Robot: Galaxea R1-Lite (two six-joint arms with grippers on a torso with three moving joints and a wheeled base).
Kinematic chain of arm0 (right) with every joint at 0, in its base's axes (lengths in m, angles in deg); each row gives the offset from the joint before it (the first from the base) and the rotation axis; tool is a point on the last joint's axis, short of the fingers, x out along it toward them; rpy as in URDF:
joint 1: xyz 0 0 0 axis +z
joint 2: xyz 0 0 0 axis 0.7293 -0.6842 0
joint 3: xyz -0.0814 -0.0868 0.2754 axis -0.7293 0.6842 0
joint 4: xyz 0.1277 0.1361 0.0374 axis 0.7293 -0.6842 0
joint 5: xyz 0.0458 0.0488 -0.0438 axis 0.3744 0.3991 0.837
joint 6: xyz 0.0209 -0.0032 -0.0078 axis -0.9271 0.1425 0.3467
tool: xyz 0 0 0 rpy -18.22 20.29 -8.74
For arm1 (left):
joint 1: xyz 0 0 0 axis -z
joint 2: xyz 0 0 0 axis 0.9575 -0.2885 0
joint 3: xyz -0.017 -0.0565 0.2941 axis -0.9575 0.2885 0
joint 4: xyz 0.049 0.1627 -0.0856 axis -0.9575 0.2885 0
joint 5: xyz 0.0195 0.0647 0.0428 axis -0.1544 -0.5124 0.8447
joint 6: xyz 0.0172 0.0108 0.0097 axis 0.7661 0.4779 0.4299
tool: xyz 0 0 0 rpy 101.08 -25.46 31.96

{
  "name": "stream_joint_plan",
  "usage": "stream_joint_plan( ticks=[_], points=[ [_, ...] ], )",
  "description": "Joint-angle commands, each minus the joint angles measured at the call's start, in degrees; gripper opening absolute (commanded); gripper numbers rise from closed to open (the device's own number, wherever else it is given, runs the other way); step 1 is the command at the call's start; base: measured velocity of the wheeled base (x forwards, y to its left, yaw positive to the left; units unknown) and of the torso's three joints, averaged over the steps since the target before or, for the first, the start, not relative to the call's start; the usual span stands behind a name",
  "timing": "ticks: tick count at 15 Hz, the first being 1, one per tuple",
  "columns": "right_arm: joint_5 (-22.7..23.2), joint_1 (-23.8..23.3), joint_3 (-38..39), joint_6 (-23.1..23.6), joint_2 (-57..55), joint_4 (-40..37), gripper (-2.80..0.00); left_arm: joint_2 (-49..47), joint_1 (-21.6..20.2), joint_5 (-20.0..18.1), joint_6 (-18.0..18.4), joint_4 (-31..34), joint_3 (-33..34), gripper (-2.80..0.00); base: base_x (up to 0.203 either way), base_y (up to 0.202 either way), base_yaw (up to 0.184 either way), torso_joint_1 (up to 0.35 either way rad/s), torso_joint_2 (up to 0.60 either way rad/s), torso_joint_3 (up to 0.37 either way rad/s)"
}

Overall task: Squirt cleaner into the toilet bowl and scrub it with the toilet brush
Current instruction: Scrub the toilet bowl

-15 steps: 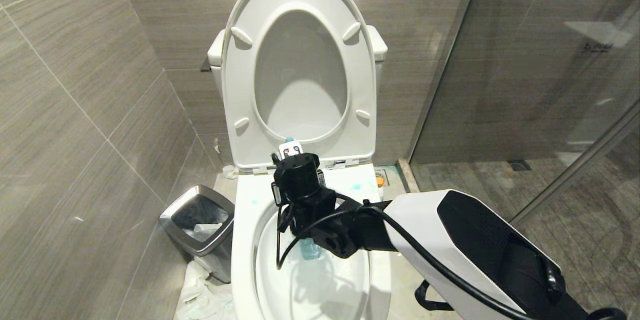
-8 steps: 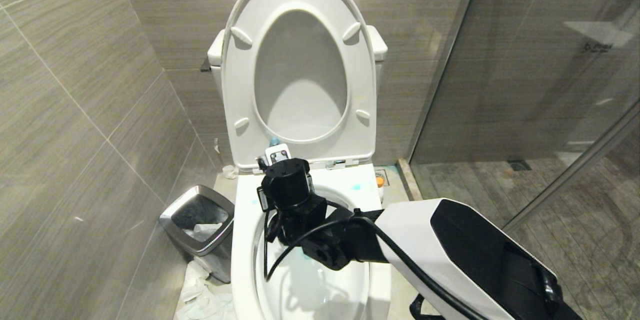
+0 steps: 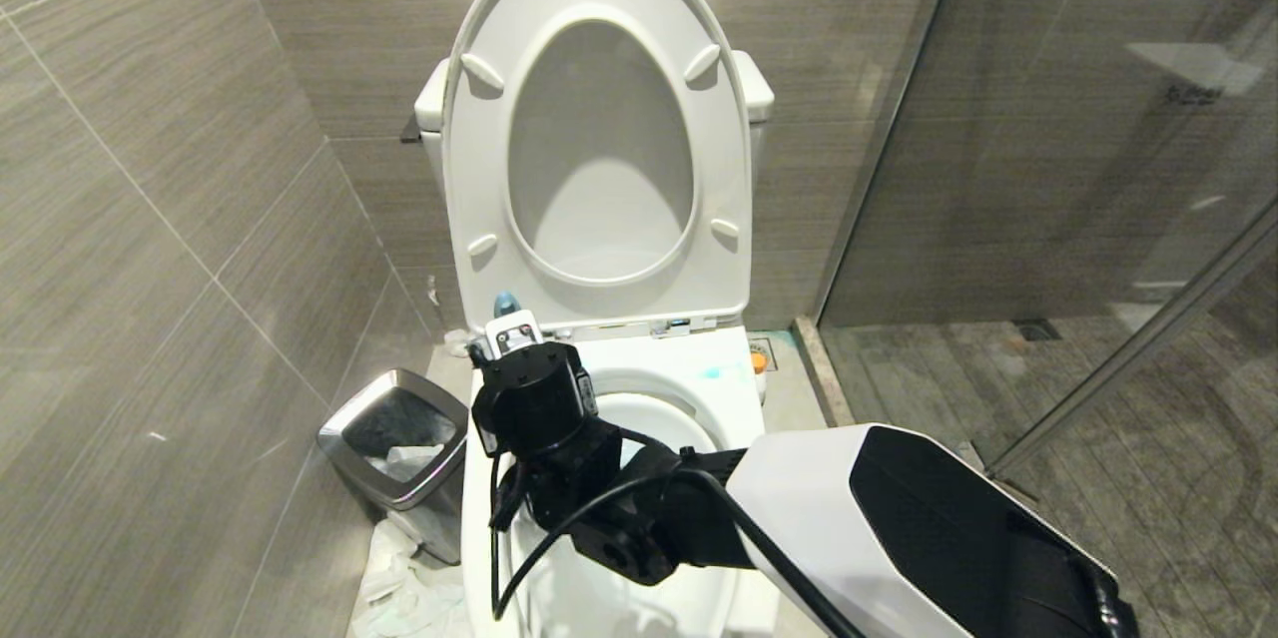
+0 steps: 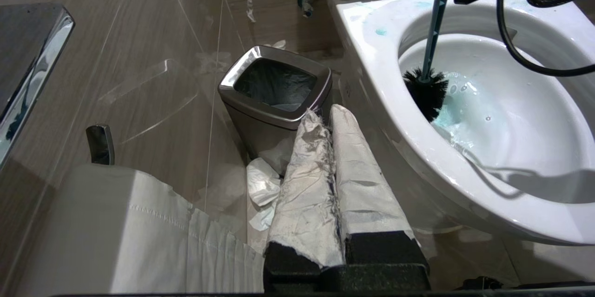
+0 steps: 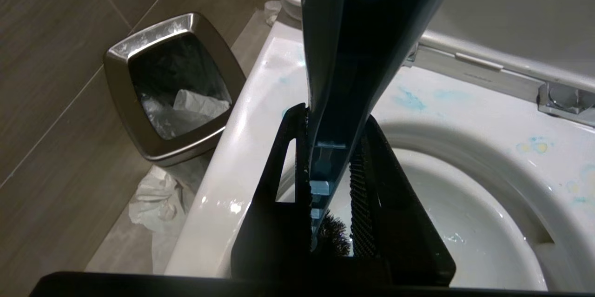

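The white toilet bowl stands with seat and lid raised. My right gripper is shut on the dark teal handle of the toilet brush and hangs over the bowl's left side. In the left wrist view the brush's handle slants down and its black bristle head rests against the bowl's inner left wall. Turquoise cleaner pools beside the bristles, with pale blue smears on the rim. My left gripper, fingers wrapped in white tape, is shut and empty, low beside the bowl.
A steel-rimmed waste bin stands on the floor left of the toilet, with crumpled tissue around its base. A tiled wall runs close on the left. A glass shower screen closes off the right side.
My right arm has swung left across the bowl, carrying the brush from the bowl's middle to its left side. The left arm has not moved.
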State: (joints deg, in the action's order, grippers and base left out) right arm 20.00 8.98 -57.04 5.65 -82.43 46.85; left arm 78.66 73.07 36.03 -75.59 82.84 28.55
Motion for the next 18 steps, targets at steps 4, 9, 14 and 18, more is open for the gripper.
stream_joint_plan(
  ticks=[4, 9, 14, 18],
  points=[
    [-0.21, 3.18, 11.01, -1.56, 6.55, 0.27, -2.80, -0.09, -0.02, 0.00, 0.02, 0.04, 0.00, -2.80, 0.000, 0.000, 0.000, 0.000, 0.00, 0.000],
    [-0.66, 5.15, 26.66, -6.39, 15.38, 0.79, -2.80, -0.09, -0.02, 0.00, 0.02, -0.03, 0.00, -2.80, 0.000, 0.000, 0.000, 0.000, 0.00, 0.000],
    [-1.74, 5.26, 41.77, -7.55, 23.61, 6.00, -2.80, -0.09, -0.02, -0.09, 0.11, -0.03, 0.00, -2.80, 0.000, 0.000, 0.000, 0.000, 0.00, 0.000],
    [-2.58, 5.11, 51.59, -7.67, 29.22, 10.03, -2.80, -0.09, -0.02, -0.88, 1.16, -0.03, 0.00, -2.80, 0.000, 0.000, 0.000, 0.000, 0.00, 0.000]
  ],
)
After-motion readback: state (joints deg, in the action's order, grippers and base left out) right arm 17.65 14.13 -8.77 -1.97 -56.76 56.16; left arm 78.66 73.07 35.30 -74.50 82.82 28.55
